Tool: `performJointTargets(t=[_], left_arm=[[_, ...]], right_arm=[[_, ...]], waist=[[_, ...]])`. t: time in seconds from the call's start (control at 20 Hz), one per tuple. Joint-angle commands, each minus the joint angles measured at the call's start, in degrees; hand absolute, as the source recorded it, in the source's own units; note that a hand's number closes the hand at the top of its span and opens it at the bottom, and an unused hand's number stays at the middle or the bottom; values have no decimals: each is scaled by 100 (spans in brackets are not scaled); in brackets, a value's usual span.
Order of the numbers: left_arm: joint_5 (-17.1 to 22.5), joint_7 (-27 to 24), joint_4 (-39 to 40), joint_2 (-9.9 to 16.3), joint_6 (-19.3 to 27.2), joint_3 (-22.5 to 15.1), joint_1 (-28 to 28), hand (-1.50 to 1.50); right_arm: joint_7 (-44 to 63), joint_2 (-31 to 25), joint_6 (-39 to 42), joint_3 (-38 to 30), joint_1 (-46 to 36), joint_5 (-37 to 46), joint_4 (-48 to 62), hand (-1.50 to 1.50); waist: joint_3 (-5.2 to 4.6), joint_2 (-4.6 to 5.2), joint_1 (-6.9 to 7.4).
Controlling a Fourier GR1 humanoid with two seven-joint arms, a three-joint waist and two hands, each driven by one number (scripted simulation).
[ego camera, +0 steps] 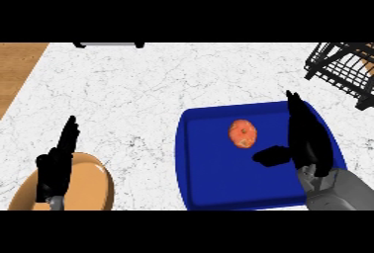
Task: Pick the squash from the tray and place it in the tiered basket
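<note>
Squash (243, 133): one item, small, rounded and slightly taller than wide, orange-red with a paler yellowish patch on its lower side; it lies alone on the floor of the tray, toward the tray's far edge and roughly midway between its left and right rims. Tray (208, 188): deep blue, rectangular with rounded corners and a raised rim, set on the right half of the desk (146, 89), its near edge reaching the desk's near edge; contents, the squash only. Tiered basket (343, 66): black wire frame at the far right corner of the desk, partly cut off by the view's edge, well apart from the squash; what it holds cannot be told. Right hand (305, 143): black, over the tray's right side, fingers straight and released, pointing toward the desk's far edge, thumb spread out leftward toward the squash without touching it; grasping nothing. Left hand (57, 165): black, at the near left of the desk, fingers straight and released, pointing up, resting above a tan round plate (95, 183). Desk surface: white marble with grey veins; a wooden strip runs along its far left edge.
</note>
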Motion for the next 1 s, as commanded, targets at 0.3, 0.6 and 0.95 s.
performJointTargets(t=[0.3,0.6,0.95], left_arm=[[-55,100,276,-549,-32,-435,161,0],[52,76,51,-437,-293,-391,405,0],[-12,55,236,-570,-238,-377,250,0]], right_arm=[[1666,1065,1111,223,-737,267,677,-150],[1349,1599,1100,-45,-1087,342,1499,-150],[1456,1967,1583,-135,-1081,186,2151,-150]], waist=[[-105,66,-57],[-94,72,8],[-99,82,-70]])
